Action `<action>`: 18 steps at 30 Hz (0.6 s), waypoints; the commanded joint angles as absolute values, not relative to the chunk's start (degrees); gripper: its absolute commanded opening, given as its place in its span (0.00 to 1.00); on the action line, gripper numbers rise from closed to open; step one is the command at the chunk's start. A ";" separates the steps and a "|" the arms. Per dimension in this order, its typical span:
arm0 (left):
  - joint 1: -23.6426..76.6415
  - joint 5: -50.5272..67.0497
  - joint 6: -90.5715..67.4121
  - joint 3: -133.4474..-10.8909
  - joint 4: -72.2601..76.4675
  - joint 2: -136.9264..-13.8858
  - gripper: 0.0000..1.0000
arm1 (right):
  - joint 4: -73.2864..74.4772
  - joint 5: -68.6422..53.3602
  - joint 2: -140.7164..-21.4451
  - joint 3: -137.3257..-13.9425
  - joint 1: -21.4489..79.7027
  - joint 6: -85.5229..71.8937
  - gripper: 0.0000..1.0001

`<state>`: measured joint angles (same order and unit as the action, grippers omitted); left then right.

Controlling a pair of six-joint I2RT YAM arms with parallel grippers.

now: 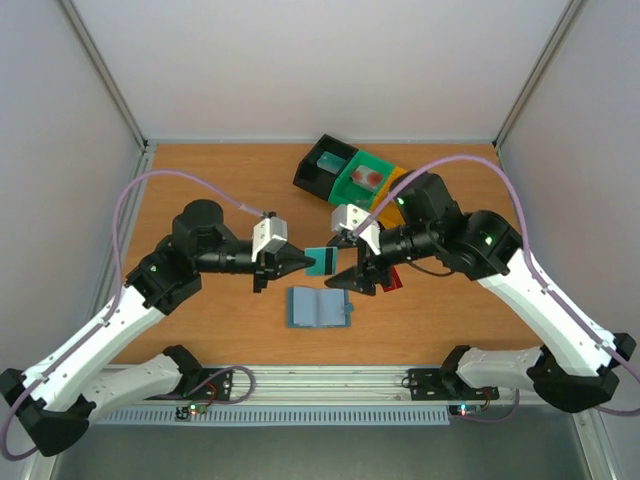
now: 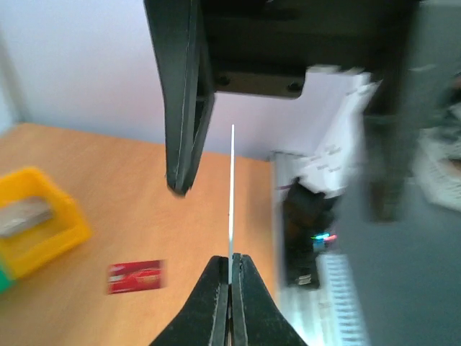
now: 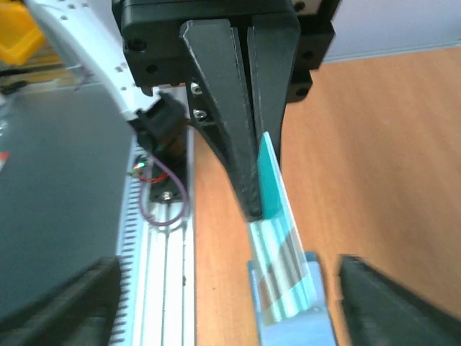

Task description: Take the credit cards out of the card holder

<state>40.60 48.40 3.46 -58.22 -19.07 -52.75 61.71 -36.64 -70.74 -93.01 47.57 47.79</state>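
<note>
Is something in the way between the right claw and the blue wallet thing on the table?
Yes. The pale teal plastic card, pinched in the shut left gripper, sticks out between the fingers of the open right gripper, in front of the light blue soft card holder lying open.

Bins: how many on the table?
3, in a row at the far right: black bin, green bin beside it, then orange bin, partly hidden behind the right arm.
</note>
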 commanded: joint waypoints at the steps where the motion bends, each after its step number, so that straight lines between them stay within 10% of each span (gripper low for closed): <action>1: 40.87 31.03 17.22 -60.44 -22.56 -55.81 0.00 | 49.82 -26.54 -63.05 -83.88 44.45 41.90 0.98; 7: 35.25 13.76 52.65 -68.77 -17.14 -73.99 0.00 | 40.55 -20.48 -51.45 -71.85 31.48 31.99 0.98; 18: 27.83 15.96 75.83 -97.89 -3.66 -112.90 0.00 | 43.18 -23.67 -52.74 -69.45 22.75 33.49 0.99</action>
